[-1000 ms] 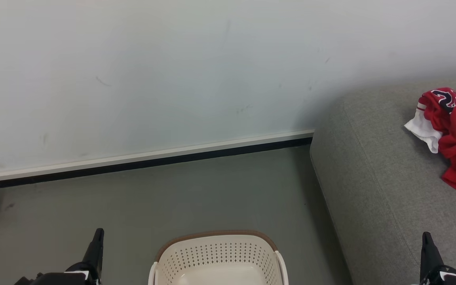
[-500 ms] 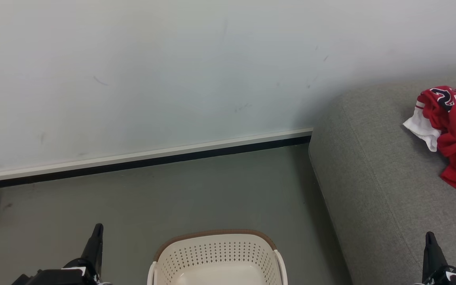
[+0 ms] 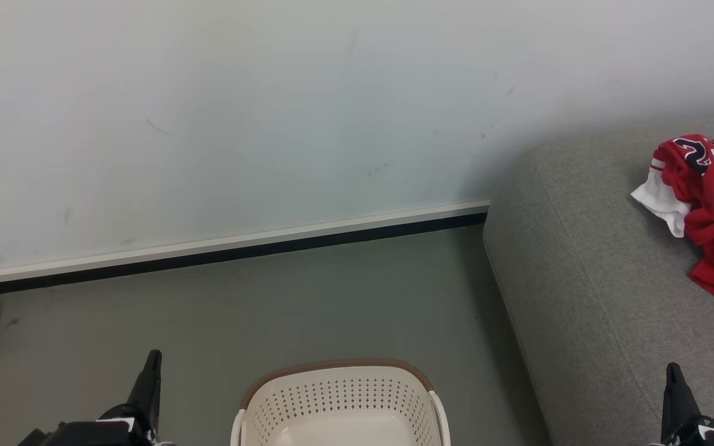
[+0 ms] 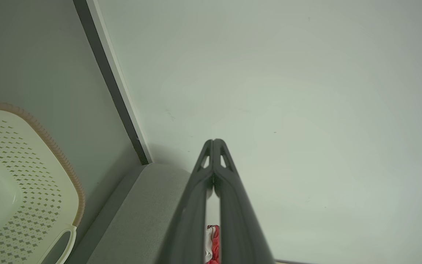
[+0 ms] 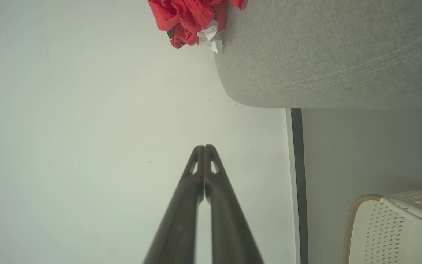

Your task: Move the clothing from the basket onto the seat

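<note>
Clothing [image 3: 713,204] sits bunched on the seat [image 3: 592,279], right edge of frame. Basket [image 3: 338,396], bottom centre, looks empty where visible. Left gripper [image 3: 154,359] and right gripper [image 3: 672,370] are both pinched closed and hold nothing. Transfer looks finished; next, check the basket's hidden floor.

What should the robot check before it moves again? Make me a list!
1. The clothing lies on the seat: ok.
2. The basket is emptied: cannot tell. The part in view is bare, the rest is cut off.
3. The left gripper is shut and holds nothing: ok.
4. The right gripper is shut and holds nothing: ok.
</note>
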